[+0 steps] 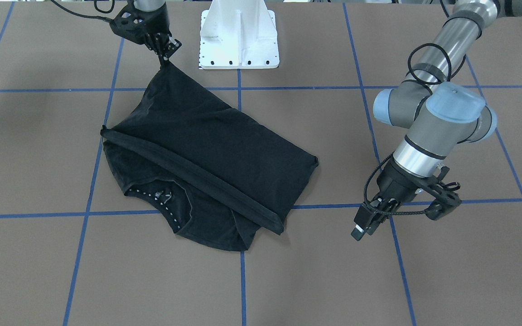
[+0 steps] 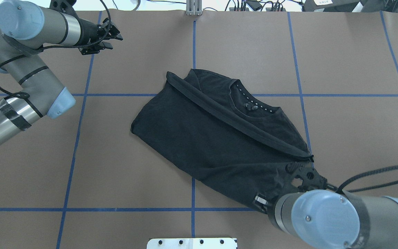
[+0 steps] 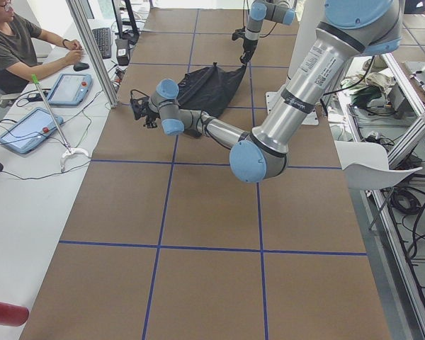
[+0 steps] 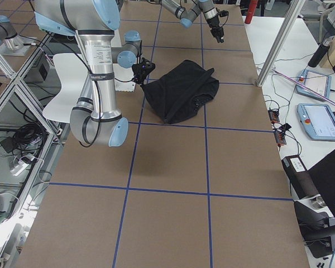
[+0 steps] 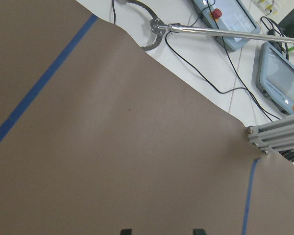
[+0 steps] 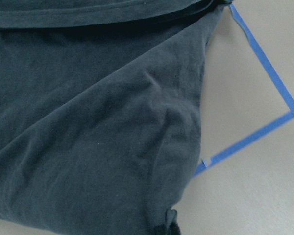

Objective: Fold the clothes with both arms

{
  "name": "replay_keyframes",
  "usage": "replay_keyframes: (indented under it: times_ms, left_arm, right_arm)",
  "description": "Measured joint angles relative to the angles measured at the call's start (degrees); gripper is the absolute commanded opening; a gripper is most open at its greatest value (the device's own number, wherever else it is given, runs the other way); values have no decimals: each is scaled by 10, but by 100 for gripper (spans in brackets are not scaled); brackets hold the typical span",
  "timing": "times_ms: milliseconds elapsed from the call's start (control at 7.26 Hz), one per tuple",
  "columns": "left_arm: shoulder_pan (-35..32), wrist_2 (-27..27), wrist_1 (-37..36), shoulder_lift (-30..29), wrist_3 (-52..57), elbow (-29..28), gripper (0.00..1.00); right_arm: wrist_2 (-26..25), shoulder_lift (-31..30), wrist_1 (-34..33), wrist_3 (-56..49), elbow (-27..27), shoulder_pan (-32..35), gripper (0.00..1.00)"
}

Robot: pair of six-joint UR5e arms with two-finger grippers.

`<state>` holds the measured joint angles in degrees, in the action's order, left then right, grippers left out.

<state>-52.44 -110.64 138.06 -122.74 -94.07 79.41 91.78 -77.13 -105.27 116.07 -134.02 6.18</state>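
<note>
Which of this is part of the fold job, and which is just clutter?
Job:
black short-sleeved T-shirt, partly folded over
right black two-finger gripper, shut on a corner of it
left black two-finger gripper, open, away from the cloth

Lying about:
white metal base pedestal
two grey touchscreen pendants with red buttons
long silver reacher tool
black keyboard

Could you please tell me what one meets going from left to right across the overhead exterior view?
Left arm's black two-finger gripper → black short-sleeved T-shirt → right arm's black two-finger gripper
</note>
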Motion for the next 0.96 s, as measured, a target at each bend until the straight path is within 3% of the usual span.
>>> replay_keyframes:
  times_ms: [275, 551, 689, 964]
  left_arm:
    - [23, -20, -20, 32, -22, 61, 58]
    - [69, -6, -25, 79, -37, 120, 59]
    - [95, 13, -36, 95, -43, 142, 59]
    - [151, 52, -100, 106, -62, 184, 59]
  right_arm:
    - [1, -3, -25, 22, -16, -47, 0]
    - [2, -6, -29, 39, -19, -72, 0]
    - [3, -10, -30, 44, -19, -83, 99]
    - [2, -15, -30, 50, -24, -97, 100]
